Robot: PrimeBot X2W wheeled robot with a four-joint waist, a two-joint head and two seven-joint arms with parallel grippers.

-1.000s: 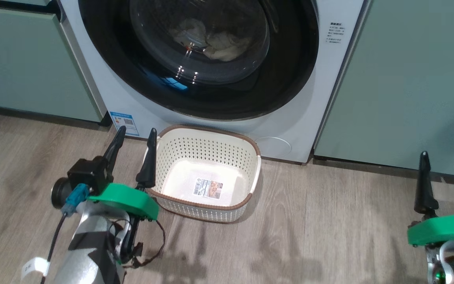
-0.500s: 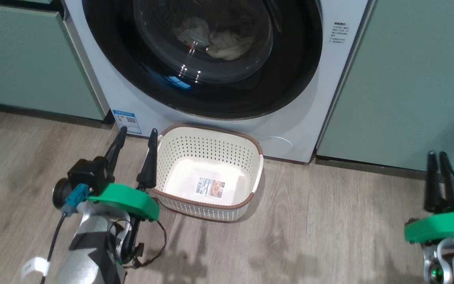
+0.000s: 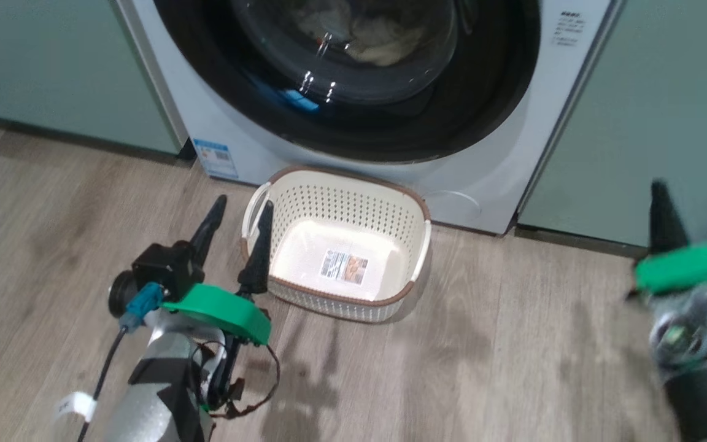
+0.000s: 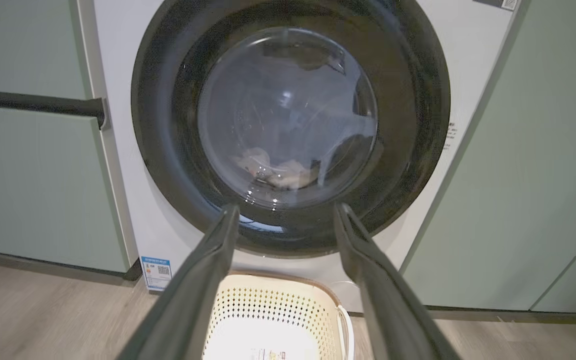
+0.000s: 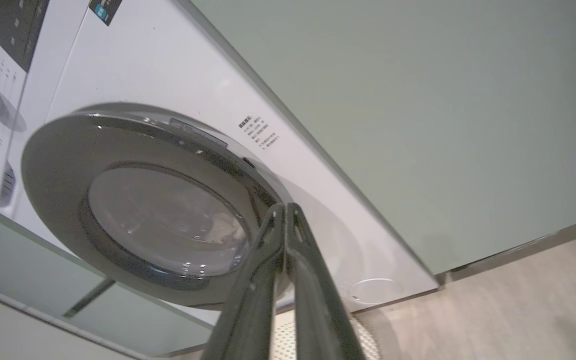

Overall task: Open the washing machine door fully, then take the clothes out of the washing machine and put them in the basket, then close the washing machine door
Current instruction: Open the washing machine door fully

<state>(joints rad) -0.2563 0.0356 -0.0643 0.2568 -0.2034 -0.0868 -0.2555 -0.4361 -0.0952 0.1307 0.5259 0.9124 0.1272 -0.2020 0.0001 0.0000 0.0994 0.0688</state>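
Observation:
The washing machine [image 3: 501,166] stands white between green panels, its glossy black door [image 3: 218,80] closed against its front. Pale clothes [image 3: 384,34] lie behind the glass bowl, also in the left wrist view as clothes [image 4: 278,172] behind the door [image 4: 168,150]. The cream perforated basket [image 3: 336,184] with a brown rim sits on the floor just before the machine, only a paper label on its floor. My left gripper [image 3: 244,202] hangs open beside the basket's left end, fingers apart [image 4: 287,207]. My right gripper [image 3: 660,202] is blurred at the right, fingers pressed together on nothing [image 5: 285,206], pointing toward the door [image 5: 58,165].
Sage-green cabinet panels [image 3: 666,92] flank the machine on both sides, with a dark bar handle [image 4: 33,102] on the left one. A blue sticker [image 3: 213,156] and a round flap [image 3: 461,199] sit low on the machine. Wood-look floor [image 3: 513,356] spreads in front.
My right gripper's fingers have come together and the arm has moved, now blurred. The head camera has shifted, so the whole scene sits differently. The left gripper stays open.

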